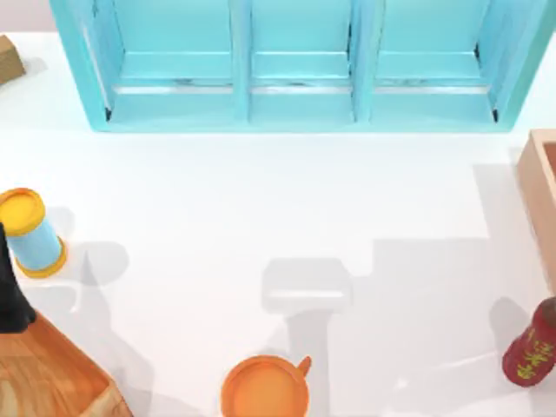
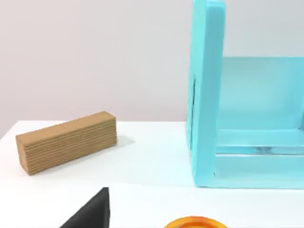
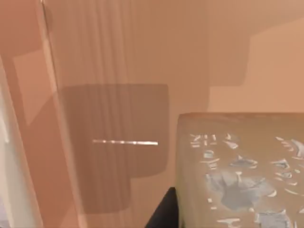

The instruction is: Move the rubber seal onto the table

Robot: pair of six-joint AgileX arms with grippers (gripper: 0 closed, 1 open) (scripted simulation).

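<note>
The rubber seal point(image 3: 237, 171) is a tan block with pale squiggle marks on its face, seen very close in the right wrist view. Pinkish-orange walls of the crate point(image 3: 118, 71) surround it. A dark part of my right gripper point(image 3: 165, 211) shows right beside the seal's edge; I cannot tell whether it touches. The white table point(image 1: 261, 191) spreads across the top view. My left gripper point(image 1: 10, 300) is parked at the table's left edge, next to a yellow-and-blue cylinder point(image 1: 30, 230).
A turquoise shelf unit point(image 1: 304, 61) spans the back. The light-wood crate point(image 1: 543, 200) sits at the right edge, with a red bottle point(image 1: 530, 343) in front of it. An orange cup point(image 1: 265, 389) stands front centre. A layered wooden block point(image 2: 66, 142) lies back left, a wooden board point(image 1: 43, 373) front left.
</note>
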